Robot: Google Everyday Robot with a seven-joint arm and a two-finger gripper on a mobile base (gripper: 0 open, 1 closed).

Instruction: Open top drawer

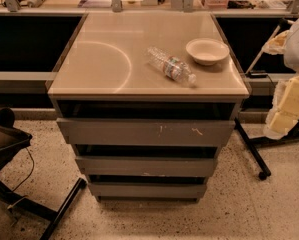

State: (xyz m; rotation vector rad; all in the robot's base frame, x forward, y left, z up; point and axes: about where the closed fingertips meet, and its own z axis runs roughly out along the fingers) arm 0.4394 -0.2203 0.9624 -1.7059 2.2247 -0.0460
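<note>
So the gripper [290,104] is the pale, cream-coloured blocky bit right at the picture's right side. It's off past the table's right edge, near the front right corner and higher than the tabletop. It's spread wide open. It's touching nothing on the table and sits well apart from the drawers. The white bulk above it looks like the arm [298,41], partly cut off.

The top drawer [139,132] is directly under the table's front edge. It has a flat grey front with no handle and a few pale scratches [196,130] right of centre, and there's a dark gap between it and the tabletop. Two narrower lower drawers [145,166] are stacked below it.

On the table [89,84] a clear water bottle [171,66] lies on its side, right of the middle and angled toward the front right corner. A white bowl [207,50] sits upright just beside it, close to the right edge. A faint ring mark [124,66] curves across the left half.

There's a dark chair [4,134] off the front left corner, and a black stand [251,151] on the speckled floor [259,209] to the right.
</note>
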